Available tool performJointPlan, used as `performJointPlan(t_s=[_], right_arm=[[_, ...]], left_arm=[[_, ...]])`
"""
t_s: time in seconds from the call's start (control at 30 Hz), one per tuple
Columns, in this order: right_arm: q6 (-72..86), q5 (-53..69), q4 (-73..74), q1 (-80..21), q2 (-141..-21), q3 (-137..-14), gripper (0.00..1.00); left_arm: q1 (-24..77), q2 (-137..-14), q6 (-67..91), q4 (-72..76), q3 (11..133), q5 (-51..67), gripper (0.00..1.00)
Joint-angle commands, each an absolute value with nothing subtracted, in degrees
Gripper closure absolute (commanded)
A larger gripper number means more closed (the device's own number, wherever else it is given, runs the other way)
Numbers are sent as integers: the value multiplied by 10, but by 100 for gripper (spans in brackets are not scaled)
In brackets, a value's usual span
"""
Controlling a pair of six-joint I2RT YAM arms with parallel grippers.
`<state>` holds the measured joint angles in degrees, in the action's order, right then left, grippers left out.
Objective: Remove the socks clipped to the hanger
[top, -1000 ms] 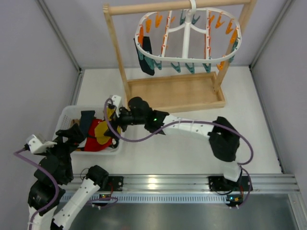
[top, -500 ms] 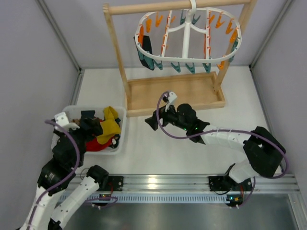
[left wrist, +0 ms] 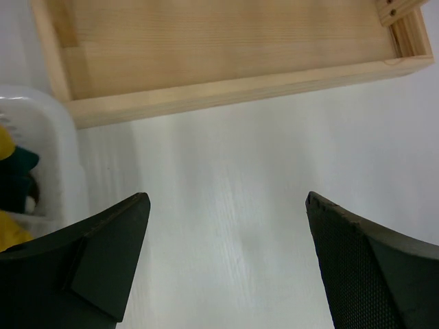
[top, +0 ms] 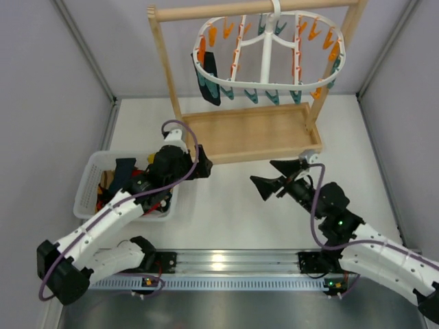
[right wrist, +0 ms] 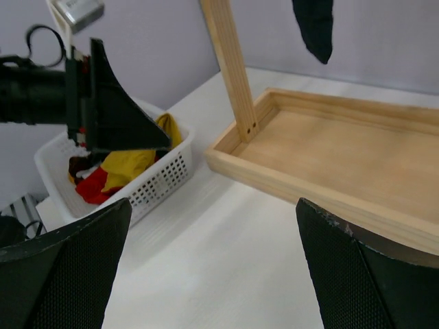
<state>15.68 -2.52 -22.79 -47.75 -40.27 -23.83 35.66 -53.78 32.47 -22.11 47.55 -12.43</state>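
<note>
**One dark sock on the hanger: go up and to the left corner**

From above, the only sock we can see clipped is the dark sock (top: 206, 77), hanging off the left end of the white hanger (top: 266, 62), beside the left post of the wooden rack (top: 164, 65). The other clips look bare. More socks lie in the white basket (top: 91, 173) on the table's left side. The left gripper (top: 204, 164) sits between the basket and the rack's base, and the right gripper (top: 263, 173) is in front of the base. Both are well below the sock. We judge the right arm to have the shorter climb.

The left wrist view shows that gripper (left wrist: 226, 199) with its fingers spread wide and nothing between them, above bare table. The wooden base (left wrist: 226, 55) is ahead and the basket's corner (left wrist: 48, 137) to one side. The sock is out of this view, so the wrist must tilt up first.

The right wrist view shows that gripper (right wrist: 212, 205) also spread and empty. The sock's toe (right wrist: 314, 24) dangles above the tray, and the yellow and red socks (right wrist: 130, 168) rest in the basket (right wrist: 161, 181).

We should take the sock at mid-length and pull steadily downward, so the clip lets go without swinging the hanger.
</note>
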Motion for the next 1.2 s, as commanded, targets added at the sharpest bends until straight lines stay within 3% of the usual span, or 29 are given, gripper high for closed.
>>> performJointPlan(t_s=[0.0, 0.1, 0.2, 0.37, 0.5, 0.67, 0.87, 1.07, 1.17], right_arm=[[147, -91, -144, -470, -324, -225, 1], [149, -117, -123, -464, -315, -228, 0], [170, -106, -154, -447, -379, -245, 0], [242, -2, -281, -361, -620, -312, 1], [255, 51, -590, -345, -814, -355, 0], [313, 113, -762, -328, -1086, -499, 0], [267, 70, -639, -328, -1239, -757, 0], [192, 90, -497, -320, -1325, -937, 1], [185, 107, -499, -314, -1367, -987, 1]], left_arm=[[402, -586, 316, -123, 534, -148, 1], [411, -596, 309, -126, 544, -181, 1], [411, -564, 285, -147, 535, -215, 1], [410, -473, 249, -266, 543, -272, 1], [410, -414, 214, -368, 571, -263, 1], [410, -351, 172, -434, 567, -239, 1], [410, -300, 210, -410, 505, -272, 1], [410, -315, 206, -404, 500, -264, 1], [410, -323, 205, -405, 501, -265, 1]])
